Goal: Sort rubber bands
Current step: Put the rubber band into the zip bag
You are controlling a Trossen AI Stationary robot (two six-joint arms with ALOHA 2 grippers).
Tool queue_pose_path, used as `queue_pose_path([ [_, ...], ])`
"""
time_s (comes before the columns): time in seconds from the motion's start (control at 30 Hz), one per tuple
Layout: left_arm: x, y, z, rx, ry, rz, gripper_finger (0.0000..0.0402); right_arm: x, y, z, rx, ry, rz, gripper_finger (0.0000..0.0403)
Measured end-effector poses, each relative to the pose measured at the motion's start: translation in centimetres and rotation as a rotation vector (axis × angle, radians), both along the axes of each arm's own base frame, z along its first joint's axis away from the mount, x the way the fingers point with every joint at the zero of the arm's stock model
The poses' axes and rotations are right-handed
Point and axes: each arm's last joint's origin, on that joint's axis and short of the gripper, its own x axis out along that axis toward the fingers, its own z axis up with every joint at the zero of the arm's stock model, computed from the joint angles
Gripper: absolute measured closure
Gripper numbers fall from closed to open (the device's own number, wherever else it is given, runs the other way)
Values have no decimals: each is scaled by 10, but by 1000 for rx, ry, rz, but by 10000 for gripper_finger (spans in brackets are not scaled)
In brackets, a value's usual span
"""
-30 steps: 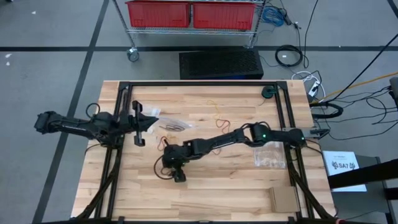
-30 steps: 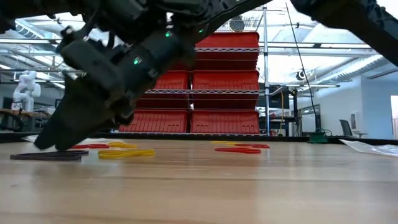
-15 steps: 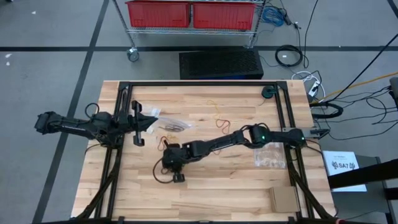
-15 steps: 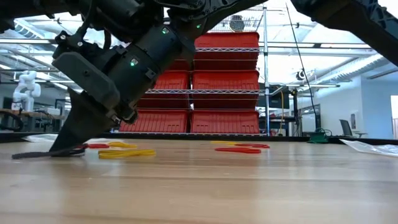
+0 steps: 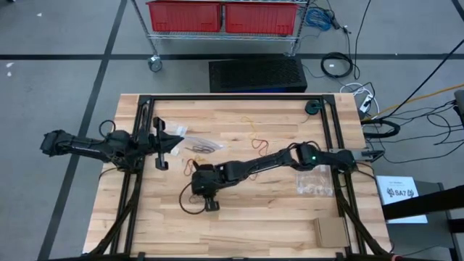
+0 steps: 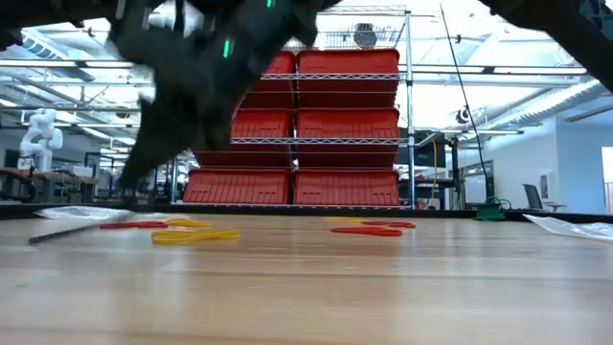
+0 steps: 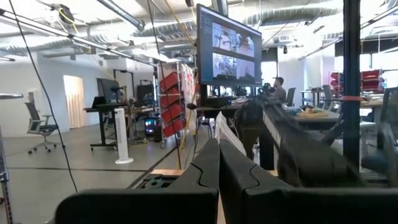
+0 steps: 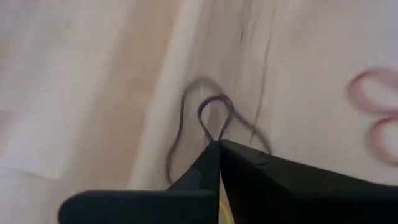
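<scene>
Black rubber band [image 8: 214, 118] is hanging pinched in your right gripper [image 8: 217, 144], just above the table [image 5: 254, 225] near its middle, with red bands [image 8: 376, 112] lying nearby. Your left gripper [image 7: 219, 163] is waiting fully closed and empty at the table's left edge.

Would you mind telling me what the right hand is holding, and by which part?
The right hand pinches a black rubber band at one point of its loop.

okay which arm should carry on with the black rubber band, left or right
Right. Its gripper is shut on the black rubber band mid-table, so it can likely carry it off. The left gripper waits, shut, at the table's left edge.
</scene>
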Motion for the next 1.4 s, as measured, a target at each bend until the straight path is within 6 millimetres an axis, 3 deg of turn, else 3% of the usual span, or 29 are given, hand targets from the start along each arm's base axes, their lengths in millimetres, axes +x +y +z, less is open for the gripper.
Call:
queue_pose_path([
  [0.47, 1, 0, -1, -7, 10, -2, 401, -30, -4, 115, -75, -236, -10, 403],
  [0.63, 1, 0, -3, -27, 30, -9, 401, -51, -1, 163, -157, -350, -28, 403],
  [0.9, 5, -1, -7, -70, 62, -36, 401, -86, -1, 222, -320, -499, -84, 403],
  [1.07, 8, -2, -8, -89, 72, -65, 401, -94, -7, 236, -379, -535, -78, 403],
  [1.4, 7, -4, -6, -74, 50, -138, 401, -91, -23, 236, -428, -529, -84, 403],
])
